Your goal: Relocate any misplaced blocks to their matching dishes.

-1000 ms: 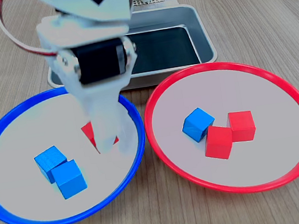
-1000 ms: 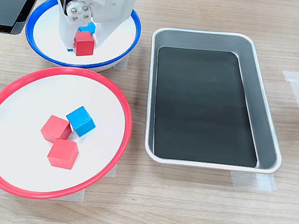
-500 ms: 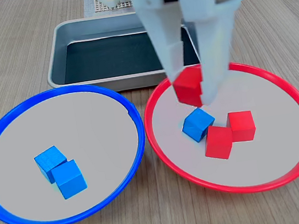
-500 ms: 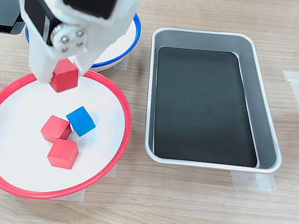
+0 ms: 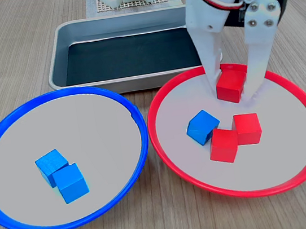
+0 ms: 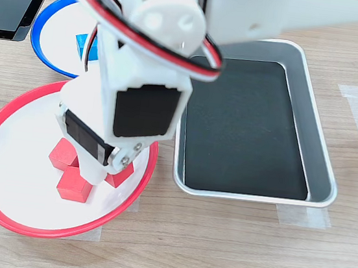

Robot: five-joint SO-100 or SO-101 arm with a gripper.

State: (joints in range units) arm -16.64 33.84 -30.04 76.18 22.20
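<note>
Here the fingers (image 5: 224, 76) flank a red cube (image 5: 231, 85) inside the red-rimmed dish (image 5: 298, 176)

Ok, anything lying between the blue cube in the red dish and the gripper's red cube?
Nothing: in the first exterior view only bare grey dish floor separates the blue cube from the red cube between the gripper's fingers.

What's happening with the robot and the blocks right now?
End effector closed on red block, low over red-rimmed dish. Blue block still misplaced in that dish. Nothing blocking.
</note>
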